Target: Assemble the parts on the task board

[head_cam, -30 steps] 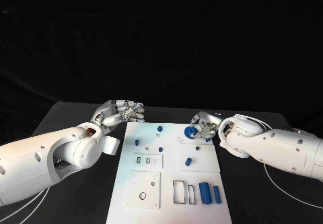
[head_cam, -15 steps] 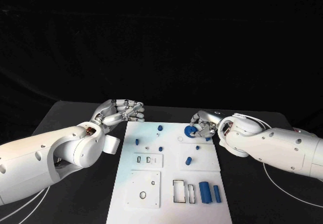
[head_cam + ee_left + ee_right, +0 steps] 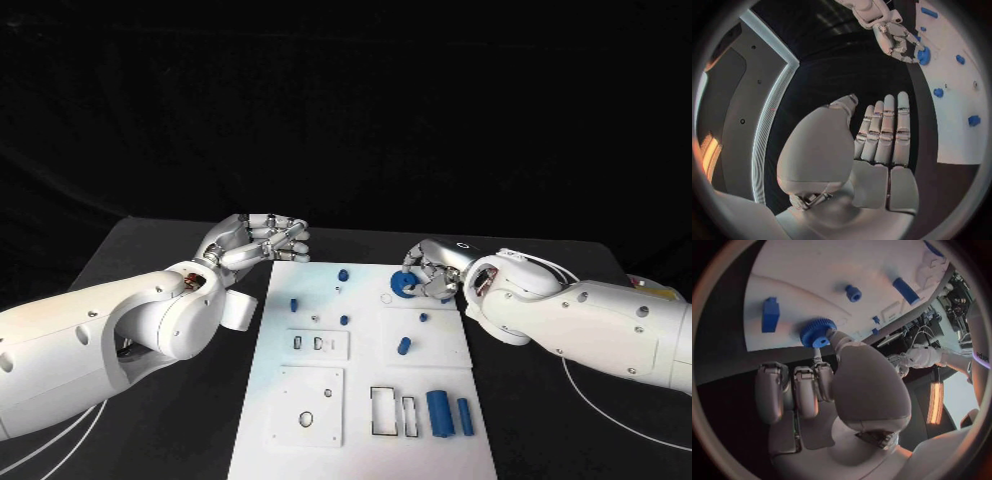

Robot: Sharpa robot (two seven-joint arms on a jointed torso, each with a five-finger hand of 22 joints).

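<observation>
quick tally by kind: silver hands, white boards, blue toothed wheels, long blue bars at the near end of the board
Silver hands: 2, the left hand and the right hand
White task board: 1
Blue toothed wheel: 1, held by the right hand
Long blue bars: 2
Total: 6

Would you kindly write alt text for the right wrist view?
The right robot hand holds a round blue ridged gear at the edge of the white task board, which also carries a blue block and a small blue peg.
</observation>
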